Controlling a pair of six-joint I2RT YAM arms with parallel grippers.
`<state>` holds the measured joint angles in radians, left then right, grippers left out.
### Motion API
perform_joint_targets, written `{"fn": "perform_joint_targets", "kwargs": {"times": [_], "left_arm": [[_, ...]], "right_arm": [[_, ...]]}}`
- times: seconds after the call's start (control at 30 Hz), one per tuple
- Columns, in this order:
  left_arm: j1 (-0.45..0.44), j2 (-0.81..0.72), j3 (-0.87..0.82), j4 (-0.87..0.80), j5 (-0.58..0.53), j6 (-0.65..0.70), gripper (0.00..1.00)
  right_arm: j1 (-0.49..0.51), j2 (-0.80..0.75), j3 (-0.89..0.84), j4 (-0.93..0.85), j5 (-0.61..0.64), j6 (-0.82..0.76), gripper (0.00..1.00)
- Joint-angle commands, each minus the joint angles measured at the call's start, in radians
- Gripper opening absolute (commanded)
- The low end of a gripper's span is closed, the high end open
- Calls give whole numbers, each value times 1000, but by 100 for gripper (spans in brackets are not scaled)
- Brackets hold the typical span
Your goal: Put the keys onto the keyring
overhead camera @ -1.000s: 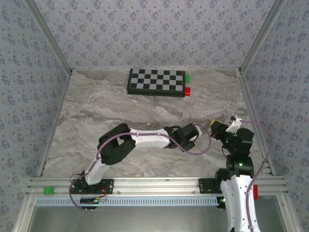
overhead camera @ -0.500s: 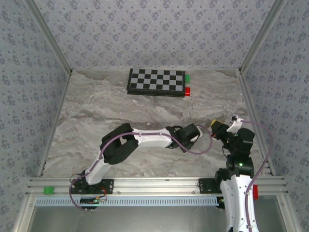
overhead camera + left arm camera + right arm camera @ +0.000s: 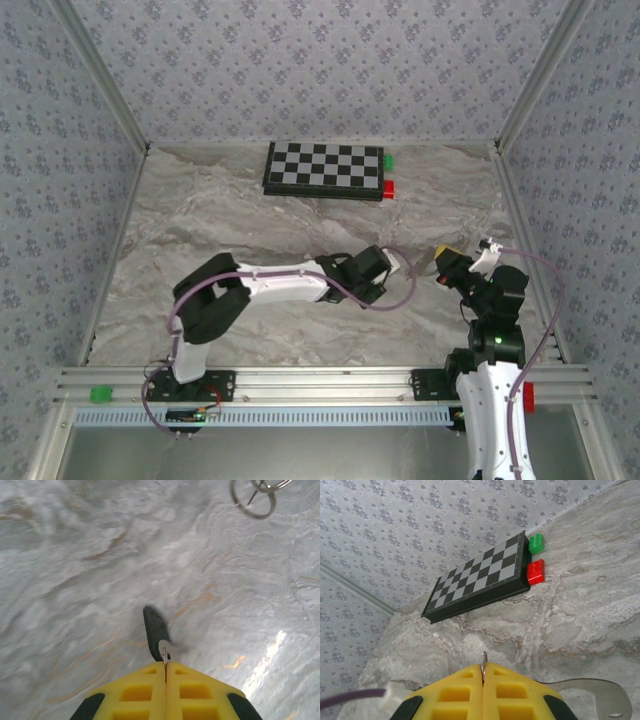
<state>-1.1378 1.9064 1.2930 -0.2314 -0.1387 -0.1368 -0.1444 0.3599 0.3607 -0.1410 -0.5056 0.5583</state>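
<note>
Risks:
- left gripper point(image 3: 165, 664) fingers pressed together, pinching key point(image 3: 156, 627) by silvery end, black head jutting ahead; so little held that key could pivot or slip on contact.
- keyring point(image 3: 257, 518) at upper right of left wrist view, well apart from key.
- right gripper point(image 3: 483, 666) pinching 1 thin silvery sliver, likely keyring edge-on; wire could twist when pushed.

Containers: chessboard point(image 3: 325, 168) at upper centre, nothing on it; cannot tell if case. 2 blocks point(image 3: 388, 175) just beside its right edge.

chessboard point(image 3: 324, 170) at table point(image 3: 200, 230) far edge; blocks point(image 3: 389, 186) touching its right end; keyring point(image 3: 257, 517) beyond key point(image 3: 156, 627), rightward
</note>
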Motion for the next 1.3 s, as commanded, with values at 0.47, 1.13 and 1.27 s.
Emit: {"fn": "perform_joint_targets", "kwargs": {"times": [0.47,1.13,1.27], "left_arm": [[232,-552,-478,-73,-193,-127,0],[202,-765,-824,105,-87,-409,0],[174,-738,-834,111,-84,-427,0]], "right_arm": [[419,174,57,230,97,-91,0],[640,595,191,440,130,-198,0],[638,574,173,439,143,-201,0]]}}
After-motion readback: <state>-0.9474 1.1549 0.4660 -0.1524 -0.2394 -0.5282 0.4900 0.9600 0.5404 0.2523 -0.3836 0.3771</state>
